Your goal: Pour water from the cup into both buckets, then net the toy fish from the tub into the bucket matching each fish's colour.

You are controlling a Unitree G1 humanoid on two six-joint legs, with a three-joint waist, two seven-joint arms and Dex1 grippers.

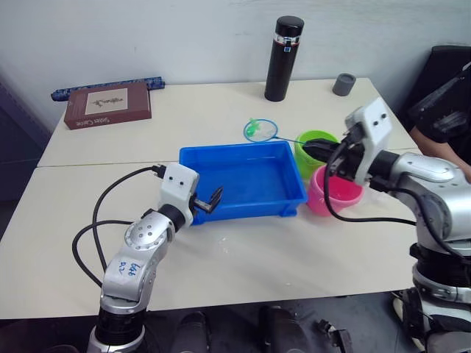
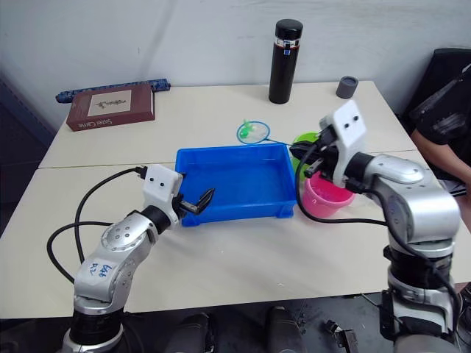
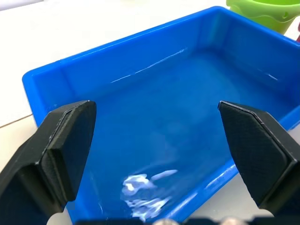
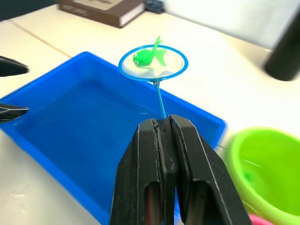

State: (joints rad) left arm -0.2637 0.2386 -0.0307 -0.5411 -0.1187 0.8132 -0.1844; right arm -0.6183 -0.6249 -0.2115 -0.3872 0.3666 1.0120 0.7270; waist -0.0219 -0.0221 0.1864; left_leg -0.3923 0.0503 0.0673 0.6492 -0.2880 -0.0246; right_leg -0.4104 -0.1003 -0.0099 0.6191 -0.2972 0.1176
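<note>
Pale tabletop (image 1: 243, 110) against a plain wall, and the action is all on the robot's right: the right gripper (image 4: 164, 129) has its fingers pressed together on the thin handle of the net (image 4: 153, 61), with a green toy fish (image 4: 149, 56) lying in the mesh. The hoop hangs past the far rim of the blue tub (image 1: 243, 180), above the table, while the handle runs from the hoop straight back to the fingers. That is the relation that counts now: the green bucket (image 1: 315, 151) sits just to the right of the hoop and closer to the gripper, touching or nearly touching the pink bucket (image 1: 333, 193) in front of it. So, by my reading, the hoop needs to swing right and back over the green rim and then tip; the pink one lies under the arm, not in the way. Over on the left, the left gripper (image 3: 159, 154) hovers at the tub's near left corner, fingers well apart, holding nothing, water glinting below it. Behind, a black flask (image 1: 284, 59), a small grey cup (image 1: 344, 84) and a brown box (image 1: 107, 104) stand well apart from the play. A person's dark sleeve (image 1: 445, 110) shows at the right edge.
</note>
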